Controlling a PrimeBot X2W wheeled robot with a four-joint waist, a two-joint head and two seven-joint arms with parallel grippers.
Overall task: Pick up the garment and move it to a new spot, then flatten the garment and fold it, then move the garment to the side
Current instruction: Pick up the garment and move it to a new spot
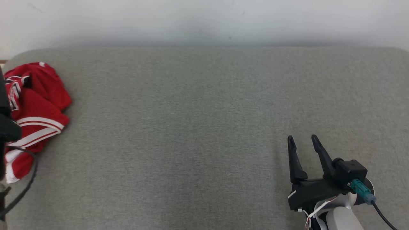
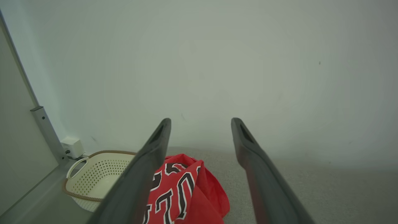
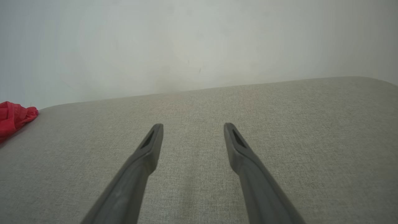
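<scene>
Red garment (image 1: pixel 35 108) crumpled, far left on cushion.

Red garment (image 1: pixel 35 105) with white stripes, apparently black-and-white lettering.

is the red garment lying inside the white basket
No, the red garment lies crumpled on the grey surface beside the white basket, outside its rim.

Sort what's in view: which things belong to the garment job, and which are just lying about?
Job: red garment, crumpled at the left edge of the grey surface; left gripper, open, empty; right gripper, open, empty.
Lying about: cream basket beyond the garment; white wall box.
</scene>
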